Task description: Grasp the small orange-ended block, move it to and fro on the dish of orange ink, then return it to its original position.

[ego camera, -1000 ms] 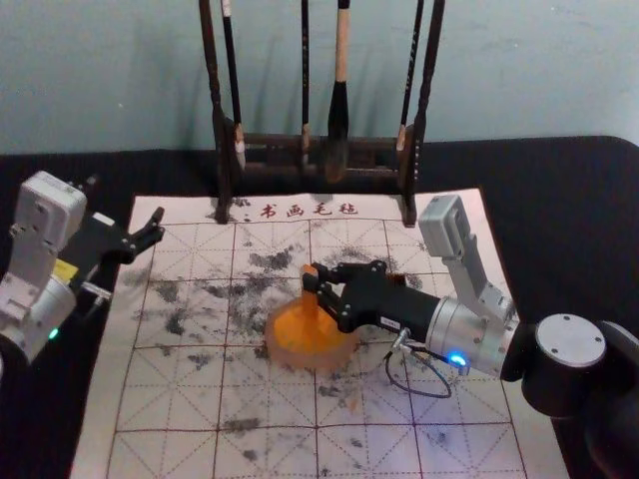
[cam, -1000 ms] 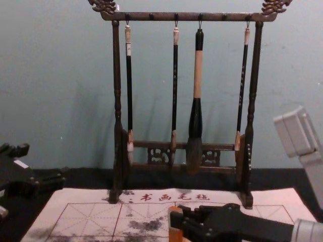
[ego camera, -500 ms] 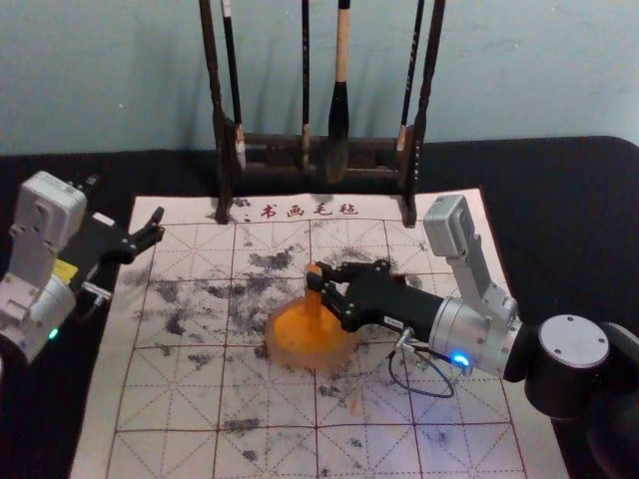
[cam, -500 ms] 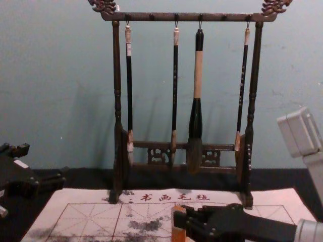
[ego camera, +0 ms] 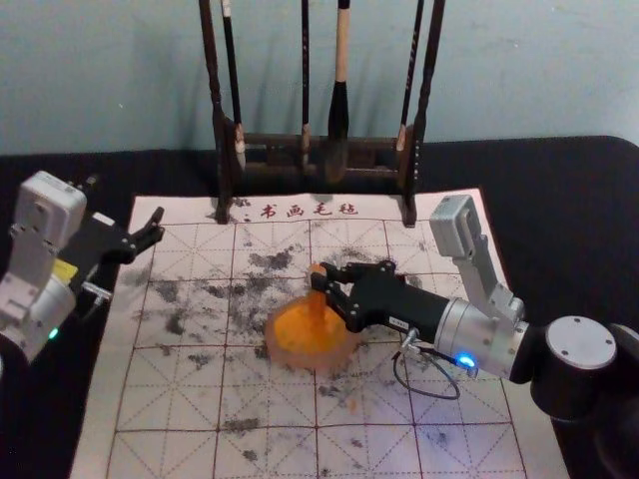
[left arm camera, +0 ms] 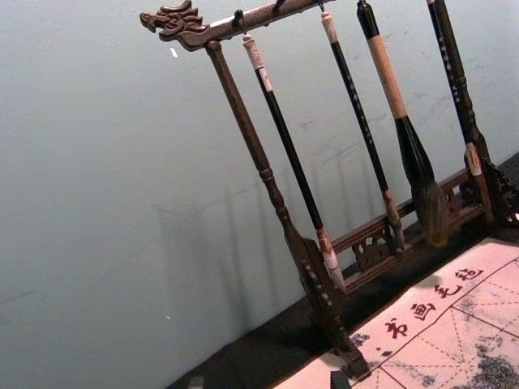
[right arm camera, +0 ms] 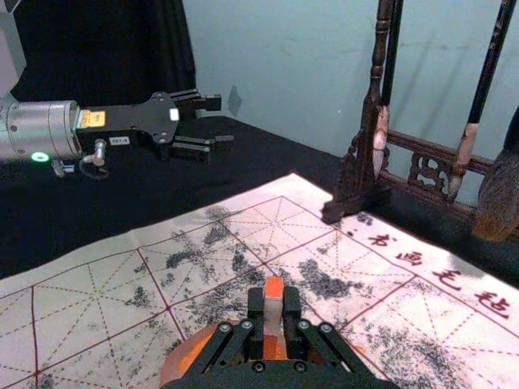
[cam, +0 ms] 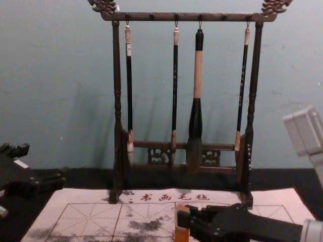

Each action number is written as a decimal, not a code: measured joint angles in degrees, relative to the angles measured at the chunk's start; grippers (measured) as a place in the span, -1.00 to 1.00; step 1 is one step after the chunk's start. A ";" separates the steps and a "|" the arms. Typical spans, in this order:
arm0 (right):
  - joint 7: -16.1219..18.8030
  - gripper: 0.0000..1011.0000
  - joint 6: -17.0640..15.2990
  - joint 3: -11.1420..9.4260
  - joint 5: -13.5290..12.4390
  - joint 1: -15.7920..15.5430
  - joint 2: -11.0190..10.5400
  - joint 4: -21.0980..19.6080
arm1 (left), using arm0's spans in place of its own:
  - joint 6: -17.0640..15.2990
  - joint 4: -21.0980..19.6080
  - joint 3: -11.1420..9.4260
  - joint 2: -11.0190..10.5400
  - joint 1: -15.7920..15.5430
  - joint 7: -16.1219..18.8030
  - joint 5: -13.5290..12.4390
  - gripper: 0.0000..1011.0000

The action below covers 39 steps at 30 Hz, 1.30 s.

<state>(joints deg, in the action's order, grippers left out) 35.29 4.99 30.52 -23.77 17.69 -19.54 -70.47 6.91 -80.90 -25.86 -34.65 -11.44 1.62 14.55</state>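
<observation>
- Pinching the orange-ended block (right arm camera: 274, 308), the jaws of the right gripper (ego camera: 325, 283) are closing against both its sides, standing apart by just the block's width.
- Block is standing roughly upright, its orange top showing above the jaws; its lower end is reaching down within the outline of the dish (ego camera: 302, 360). Exact depth in the orange ink (ego camera: 298, 331): cannot tell.
- Dish is resting on the gridded mat (ego camera: 270, 399), with dark smudges lying around it.
- Left gripper (ego camera: 157, 227) is idling at the far left of the mat, jaws standing apart, holding nothing.
- Mat is covering part of the black surface (ego camera: 569, 220).
- Brush rack (cam: 117, 96) is standing at the mat's far edge, behind the red characters (cam: 174, 197); four brushes (cam: 198, 75) are hanging from its top bar.
</observation>
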 joint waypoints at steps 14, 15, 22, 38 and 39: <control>0.20 -0.73 -0.17 -0.12 -0.41 -0.72 -0.83 -1.13 | 0.00 0.00 0.00 0.00 0.00 0.00 0.00 0.98; 0.21 -0.73 -0.17 -0.12 -0.43 -0.79 -0.88 -1.21 | 0.00 0.00 0.00 0.00 0.00 0.00 0.00 0.98; 0.45 -0.73 -0.33 -0.13 -0.68 -1.40 -1.55 -2.12 | 0.00 0.00 0.00 0.00 0.00 0.00 0.00 0.98; 1.04 -0.73 -1.00 -0.02 -1.77 -3.01 -3.03 -4.62 | 0.00 0.00 0.00 0.00 0.00 0.00 0.00 0.98; 1.12 -0.73 -1.04 0.07 -1.86 -3.11 -3.10 -4.78 | 0.00 0.00 0.00 0.00 0.00 0.00 0.00 0.98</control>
<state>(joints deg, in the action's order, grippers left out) 36.41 3.95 30.59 -25.62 14.58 -22.65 -75.25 6.91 -80.90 -25.86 -34.65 -11.43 1.62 14.55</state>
